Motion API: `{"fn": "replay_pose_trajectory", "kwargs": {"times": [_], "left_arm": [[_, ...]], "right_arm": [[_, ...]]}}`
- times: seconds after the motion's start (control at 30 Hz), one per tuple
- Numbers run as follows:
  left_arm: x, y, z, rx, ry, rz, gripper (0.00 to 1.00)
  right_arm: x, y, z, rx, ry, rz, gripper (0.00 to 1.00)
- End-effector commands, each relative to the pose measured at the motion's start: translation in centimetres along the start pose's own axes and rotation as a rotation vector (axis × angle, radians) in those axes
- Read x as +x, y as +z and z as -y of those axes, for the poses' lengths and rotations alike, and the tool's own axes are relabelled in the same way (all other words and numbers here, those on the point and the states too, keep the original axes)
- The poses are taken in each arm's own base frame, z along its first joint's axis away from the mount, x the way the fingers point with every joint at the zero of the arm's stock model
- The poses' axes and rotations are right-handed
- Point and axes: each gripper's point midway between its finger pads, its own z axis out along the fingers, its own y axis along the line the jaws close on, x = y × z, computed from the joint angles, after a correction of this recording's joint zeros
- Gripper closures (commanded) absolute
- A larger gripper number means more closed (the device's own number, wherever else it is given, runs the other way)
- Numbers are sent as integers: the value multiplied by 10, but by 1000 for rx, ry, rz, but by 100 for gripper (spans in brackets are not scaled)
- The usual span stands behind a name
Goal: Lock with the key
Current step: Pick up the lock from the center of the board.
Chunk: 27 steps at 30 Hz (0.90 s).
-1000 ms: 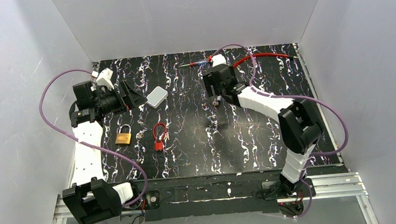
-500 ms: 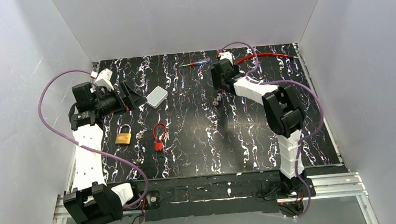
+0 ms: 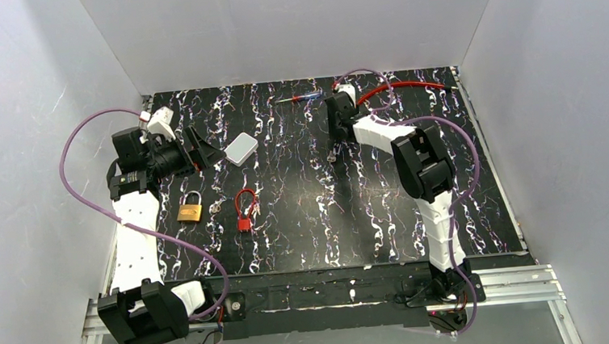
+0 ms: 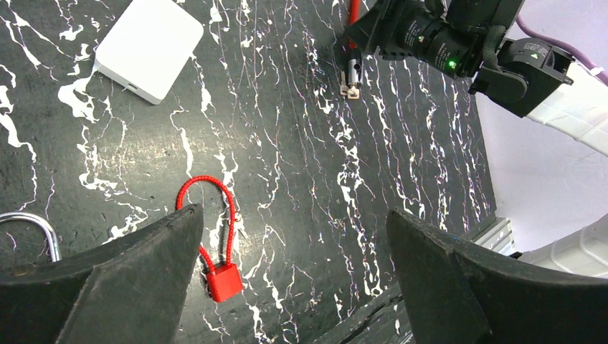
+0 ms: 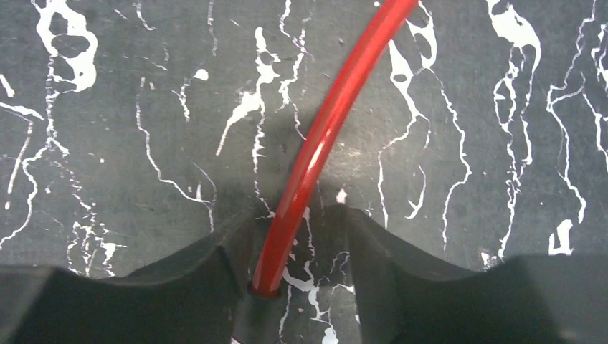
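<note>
The left arm holds its jaws wide apart; the right arm reaches far, jaws narrowly parted

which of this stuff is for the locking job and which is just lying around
Job, likely: long red cable lock, keys at its silver end, maybe the small red cable lock.
Lying about: white box, screwdriver, maybe the brass padlock.

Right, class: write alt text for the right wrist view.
A red cable runs down between the two black fingers of the right end effector, above a black mat veined with white.
</note>
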Motion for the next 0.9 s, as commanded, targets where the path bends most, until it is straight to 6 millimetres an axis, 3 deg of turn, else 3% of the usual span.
{"fn": "replay_pose_trajectory", "kwargs": {"times": [0.0, 0.1, 0.27, 0.37, 0.43, 0.53, 0.7, 0.87], "left_arm": [[-4, -5, 4, 4, 33, 26, 2], [-4, -5, 5, 12, 30, 26, 2], [-3, -6, 9, 32, 27, 23, 2], [-2, -7, 14, 61, 24, 18, 2], [-2, -7, 19, 88, 23, 13, 2], [0, -8, 30, 155, 21, -4, 2], [-1, -12, 50, 259, 38, -26, 2], [-2, -15, 68, 321, 114, -27, 2]], "right_arm": [[1, -6, 6, 1, 72, -31, 49], [14, -11, 12, 5, 74, -64, 60], [20, -32, 19, -27, 88, -111, 97], [6, -58, 21, -74, 105, -80, 99], [-13, -80, 21, -120, 109, -18, 99], [-44, -119, 21, -208, 70, 91, 99], [-89, -188, 39, -302, -42, 296, 99], [-112, -251, 48, -455, -177, 434, 99]]}}
